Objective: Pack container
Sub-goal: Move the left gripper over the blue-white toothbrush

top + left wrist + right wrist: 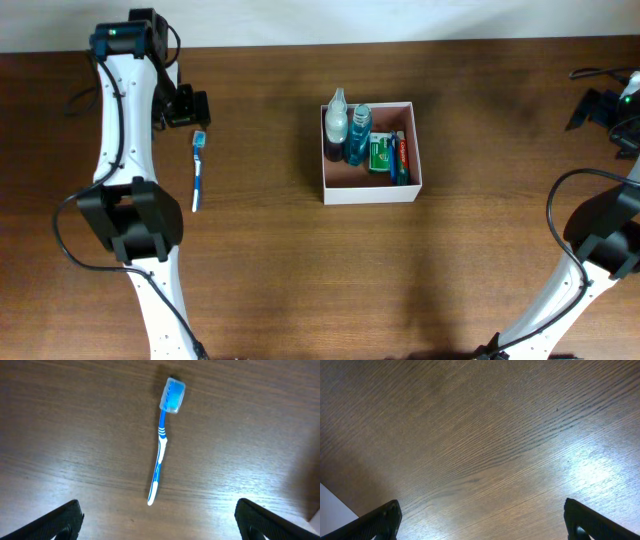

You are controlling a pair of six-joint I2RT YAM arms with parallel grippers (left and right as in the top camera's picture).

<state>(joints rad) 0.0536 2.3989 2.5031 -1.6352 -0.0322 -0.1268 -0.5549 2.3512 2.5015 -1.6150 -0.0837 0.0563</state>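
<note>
The container point(417, 150), a shallow white-walled box with a pinkish-brown inside, sits at the table's middle. It holds two bottles point(347, 128), a green packet point(380, 154) and a red-and-blue tube point(402, 158). A blue and white toothbrush point(198, 170) with a capped head lies on the table at the left; it also shows in the left wrist view point(161, 447). My left gripper point(190, 108) is open and empty above the toothbrush. My right gripper point(603, 108) is open and empty at the far right edge, over bare wood point(480, 520).
The wooden table's far edge meets a white wall at the top of the overhead view. Cables point(590, 74) lie near the right arm. Both arms reach in from the near edge.
</note>
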